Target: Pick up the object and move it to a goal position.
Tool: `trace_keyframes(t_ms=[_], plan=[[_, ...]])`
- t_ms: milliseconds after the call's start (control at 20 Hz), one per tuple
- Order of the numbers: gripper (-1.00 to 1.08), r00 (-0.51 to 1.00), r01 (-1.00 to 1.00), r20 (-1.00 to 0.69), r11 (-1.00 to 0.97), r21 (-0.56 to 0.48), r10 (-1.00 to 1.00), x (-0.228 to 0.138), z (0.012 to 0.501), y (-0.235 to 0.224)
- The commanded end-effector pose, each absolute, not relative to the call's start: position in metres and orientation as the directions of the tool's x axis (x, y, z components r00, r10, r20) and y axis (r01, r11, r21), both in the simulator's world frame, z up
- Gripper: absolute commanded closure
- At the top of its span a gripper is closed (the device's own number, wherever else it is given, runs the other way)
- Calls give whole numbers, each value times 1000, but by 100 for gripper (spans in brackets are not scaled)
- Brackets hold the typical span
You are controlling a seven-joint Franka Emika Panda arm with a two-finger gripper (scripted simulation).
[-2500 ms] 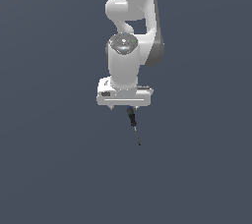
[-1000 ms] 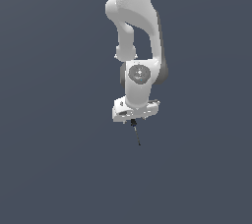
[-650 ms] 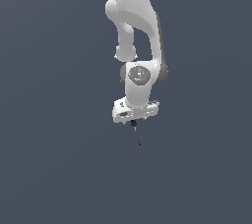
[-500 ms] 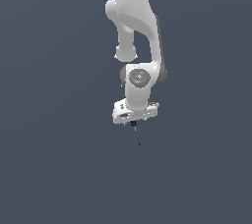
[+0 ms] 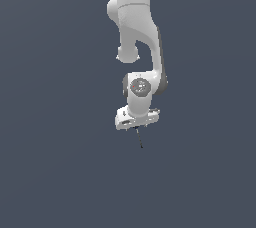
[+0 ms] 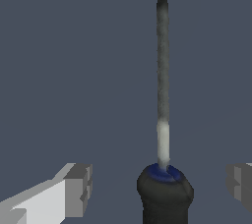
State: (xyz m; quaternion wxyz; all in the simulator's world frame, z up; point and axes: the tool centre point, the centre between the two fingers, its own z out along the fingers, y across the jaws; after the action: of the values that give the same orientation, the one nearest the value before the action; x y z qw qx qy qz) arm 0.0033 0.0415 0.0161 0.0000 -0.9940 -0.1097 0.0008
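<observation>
The object (image 5: 140, 139) is a tiny dark stick-like tool lying on the grey surface just below my hand in the exterior view. In the wrist view it shows a black handle with a blue collar (image 6: 165, 193) and a thin grey pointed shaft pointing away from the hand. My gripper (image 5: 136, 126) is low over the handle end. In the wrist view the gripper (image 6: 160, 184) is open. One grey fingertip (image 6: 79, 188) and the other (image 6: 240, 184) stand on either side of the handle, each with a gap to it.
A plain dark grey surface (image 5: 55, 172) lies all around. The white arm (image 5: 137, 32) rises straight up above the hand. Nothing else shows.
Since 2.5 s ago the wrist has turned and the hand has come down onto the tool's handle end. Over the last second it sank only slightly. The tool has not moved.
</observation>
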Motion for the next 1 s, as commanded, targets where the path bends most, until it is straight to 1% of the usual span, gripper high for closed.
trace_keyframes(t_ms=[0, 600, 750, 950], plan=[[108, 976, 218, 0, -976, 0, 218, 4, 15, 42], [108, 976, 218, 0, -976, 0, 218, 4, 16, 40], [108, 976, 218, 0, -976, 0, 218, 4, 16, 31], [108, 976, 218, 0, -976, 0, 218, 2, 18, 8]])
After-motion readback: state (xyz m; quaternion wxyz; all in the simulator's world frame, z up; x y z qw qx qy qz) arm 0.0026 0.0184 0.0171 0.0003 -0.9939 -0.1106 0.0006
